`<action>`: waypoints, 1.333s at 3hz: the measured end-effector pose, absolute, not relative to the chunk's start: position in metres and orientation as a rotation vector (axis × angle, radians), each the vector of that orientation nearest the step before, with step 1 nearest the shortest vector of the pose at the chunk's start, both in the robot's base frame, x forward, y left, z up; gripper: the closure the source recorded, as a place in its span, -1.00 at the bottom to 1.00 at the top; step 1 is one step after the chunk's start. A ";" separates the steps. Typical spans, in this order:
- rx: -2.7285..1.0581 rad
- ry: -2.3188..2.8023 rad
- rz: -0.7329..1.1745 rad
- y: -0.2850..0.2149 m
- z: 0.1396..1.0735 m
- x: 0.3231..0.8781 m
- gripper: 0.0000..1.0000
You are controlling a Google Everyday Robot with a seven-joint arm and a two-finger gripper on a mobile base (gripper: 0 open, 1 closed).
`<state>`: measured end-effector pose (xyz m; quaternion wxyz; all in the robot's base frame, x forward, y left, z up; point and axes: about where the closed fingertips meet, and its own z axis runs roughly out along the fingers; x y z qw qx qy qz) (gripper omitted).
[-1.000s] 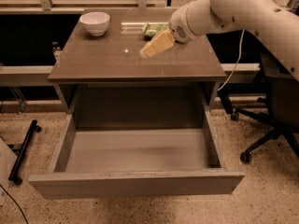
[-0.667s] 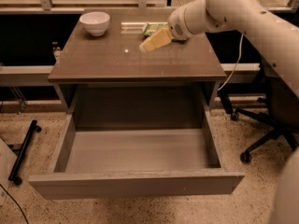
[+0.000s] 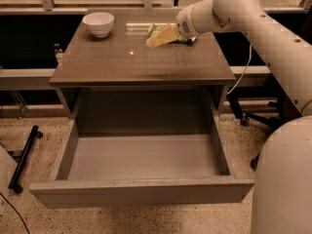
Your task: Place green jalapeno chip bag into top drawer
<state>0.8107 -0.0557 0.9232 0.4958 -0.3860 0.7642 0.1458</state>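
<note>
Speckled flooring (image 3: 146, 221) surrounds a grey-brown cabinet (image 3: 136, 65), shown from above and in front in the single camera view. The top drawer (image 3: 141, 191) is pulled fully out below the cabinet top, its smooth grey interior bare.

The green jalapeno chip bag (image 3: 156, 29) lies on the back right part of the cabinet top, largely covered by the gripper (image 3: 158, 38). Only green patches show beside the yellowish tip and under the wrist. Whether the gripper is spread, pressed together or already pinching the bag cannot be told, but the bag is not lifted off the surface.

Handling, as a judgement: a small foil snack bag is light, soft and crinkly. It yields under pressure, its contents crush easily, and its skin is slippery. A hold across the narrow middle, or on a gathered fold of foil, should serve better than one on a flat sealed end.

Surroundings: a white bowl (image 3: 98, 23) stands at the back left of the cabinet top, well apart from the bag and off the likely path. The robot arm (image 3: 253, 18) reaches in from the right. The robot's pale body (image 3: 282, 179) fills the lower right corner, just beside the drawer's right end. Nothing stands between bag and drawer. The front edge of the cabinet top must be cleared before lowering.
</note>
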 end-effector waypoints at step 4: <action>-0.744 1.864 0.330 -0.068 0.890 0.872 -1.00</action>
